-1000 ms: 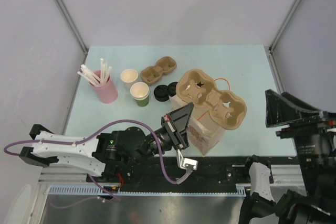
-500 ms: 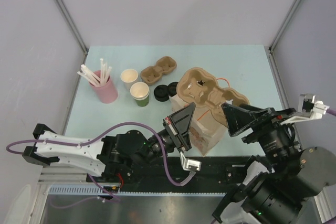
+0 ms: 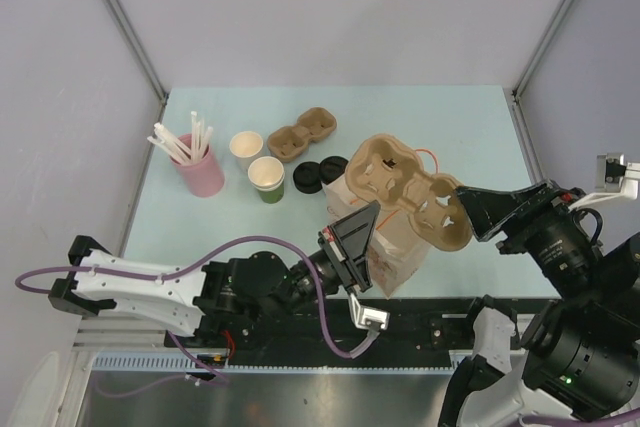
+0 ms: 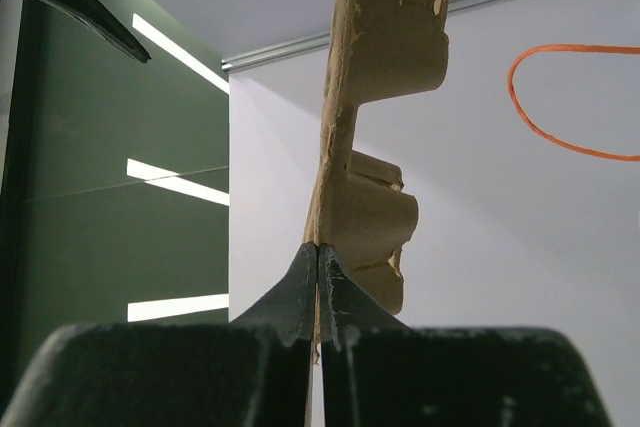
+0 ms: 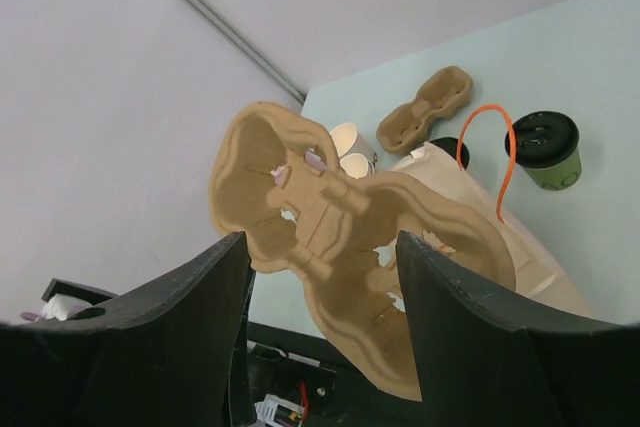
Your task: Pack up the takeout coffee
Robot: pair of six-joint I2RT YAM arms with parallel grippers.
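Note:
My left gripper (image 3: 362, 219) is shut on the near edge of a brown cardboard cup carrier (image 3: 408, 190) and holds it up over a white paper bag (image 3: 392, 255). In the left wrist view the fingertips (image 4: 318, 259) pinch the carrier (image 4: 372, 97) edge-on. My right gripper (image 3: 472, 211) is open and empty by the carrier's right end; in its own view the carrier (image 5: 330, 217) fills the space ahead of the gripper (image 5: 320, 242). The two black-lidded cups (image 3: 314, 175) stand left of the bag. The green-sided one (image 5: 545, 149) shows clearly; the other's black lid is mostly clear of the bag.
A pink cup of white straws (image 3: 200, 169) stands at the left. Two lidless cups, one white (image 3: 245, 148) and one green (image 3: 267, 178), and a small cardboard carrier (image 3: 301, 134) sit behind. The bag has an orange loop handle (image 5: 487, 152).
My right arm has swung in from the far right to the carrier's right end. The left gripper has shifted slightly right and the carrier has moved with it.

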